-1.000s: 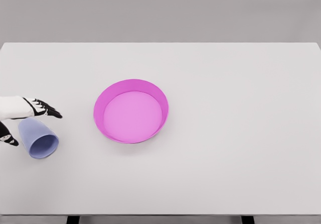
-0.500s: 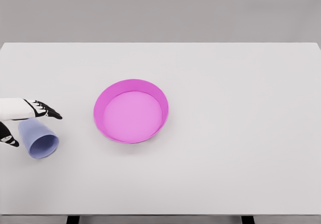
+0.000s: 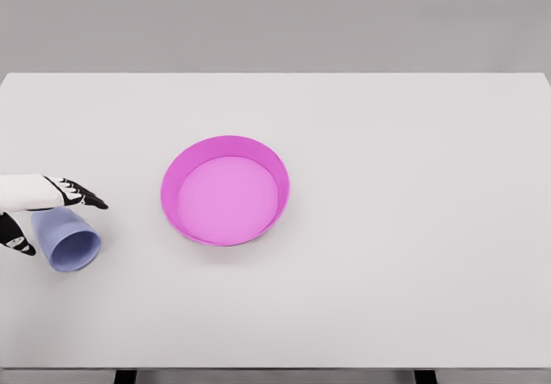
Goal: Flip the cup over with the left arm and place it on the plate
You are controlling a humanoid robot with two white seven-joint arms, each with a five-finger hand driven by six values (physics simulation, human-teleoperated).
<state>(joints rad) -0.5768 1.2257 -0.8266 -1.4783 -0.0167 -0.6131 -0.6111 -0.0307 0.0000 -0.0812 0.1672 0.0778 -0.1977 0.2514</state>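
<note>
A lavender cup [image 3: 67, 238] lies on its side on the white table [image 3: 413, 229]. The left hand [image 3: 39, 203] straddles it — fingers wide, grip not closed. A pink plate [image 3: 225, 190] sits well apart.

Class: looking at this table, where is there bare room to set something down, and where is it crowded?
Bare: the table right of the pink plate, the strip behind it, and the front edge. Crowded: far left, where the left hand reaches over the blue cup lying on its side.

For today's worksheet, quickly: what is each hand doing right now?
Left hand: open, fingers spread around the cup, not gripping it.
Right hand: not in view.
</note>
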